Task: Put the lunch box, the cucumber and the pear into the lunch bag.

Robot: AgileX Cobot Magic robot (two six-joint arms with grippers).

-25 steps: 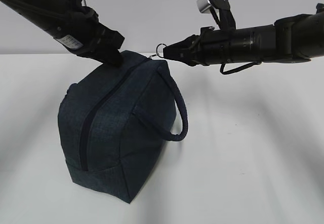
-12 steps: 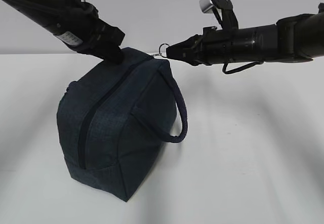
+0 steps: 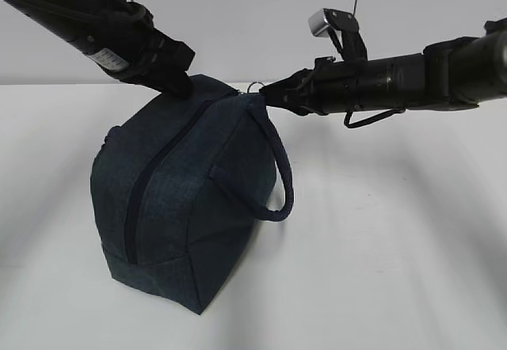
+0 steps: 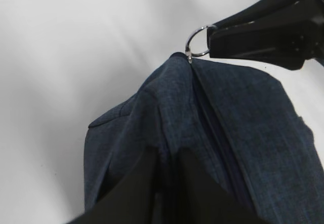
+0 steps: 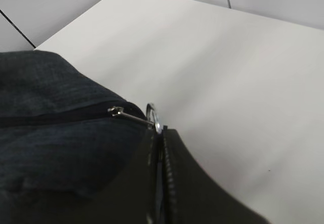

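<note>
left claw (image 3: 178, 89) pinching lunch bag (image 3: 190, 207) fabric | right claw (image 3: 265, 93) clamped on ring pull (image 4: 196, 41)

A plain white desk (image 3: 396, 271) carries one thing: the zipped navy lunch bag (image 3: 190, 199), standing toward its left edge.
</note>
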